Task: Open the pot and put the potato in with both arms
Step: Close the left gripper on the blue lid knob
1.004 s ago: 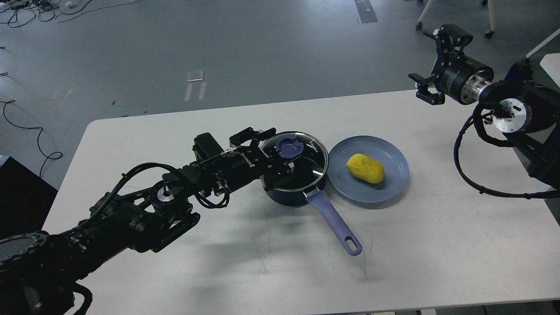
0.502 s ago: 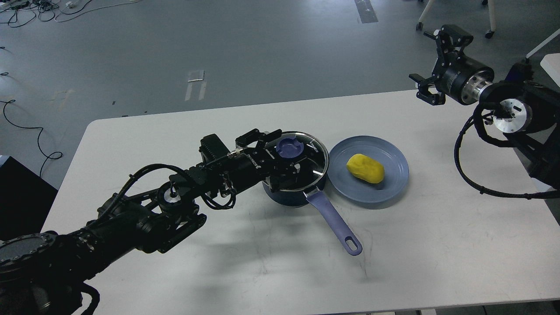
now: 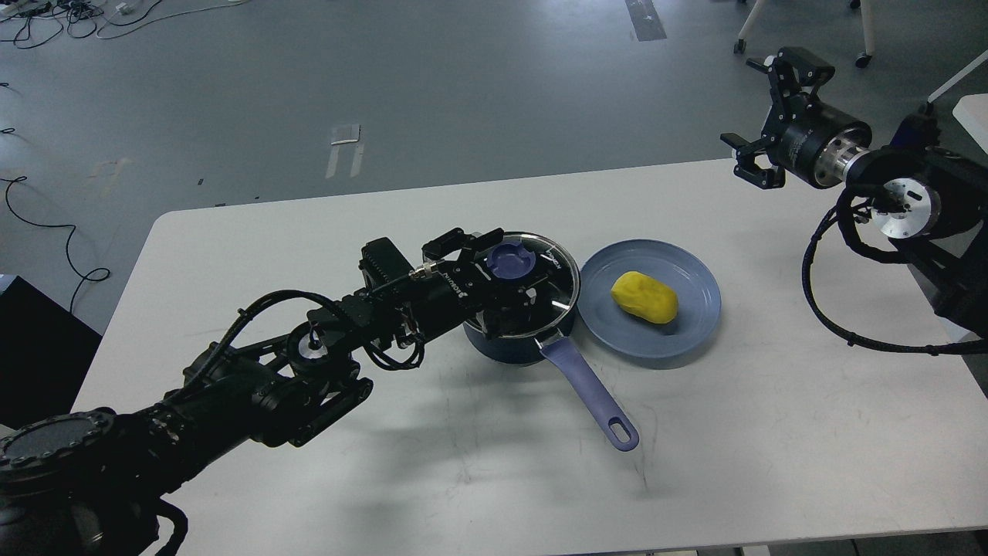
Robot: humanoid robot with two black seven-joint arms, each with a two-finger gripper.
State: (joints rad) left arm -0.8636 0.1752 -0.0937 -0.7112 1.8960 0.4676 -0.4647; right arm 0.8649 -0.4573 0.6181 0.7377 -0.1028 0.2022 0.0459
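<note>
White laminate covers the table (image 3: 324, 479), and in the head view, the only one given, the task's things sit near its middle. A dark blue pot (image 3: 513, 347) stands there with its glass lid (image 3: 549, 279) seated on the rim; the lid carries a round blue knob (image 3: 512, 261) at its centre. The pot's lavender handle (image 3: 590, 394) runs toward the near right and ends in a hanging slot. Just beside the pot on the right, almost touching its rim, lies a blue plate (image 3: 687, 328), and the yellow potato (image 3: 644, 297) rests on the plate, a little left of its middle, outside the pot.

The left arm reaches in from the lower left, its black links stretched low over the table. The left gripper (image 3: 502, 270) is over the lid at the knob, one finger above the knob's far left side and the other below it near the lid's glass. The fingers look spread on either side of the knob, though the dark parts blur together against the pot, so I cannot tell whether they press on it.

The right gripper (image 3: 760, 116) is held high over the table's far right corner, well apart from the plate. Its fingers stand wide apart with nothing between them.
</note>
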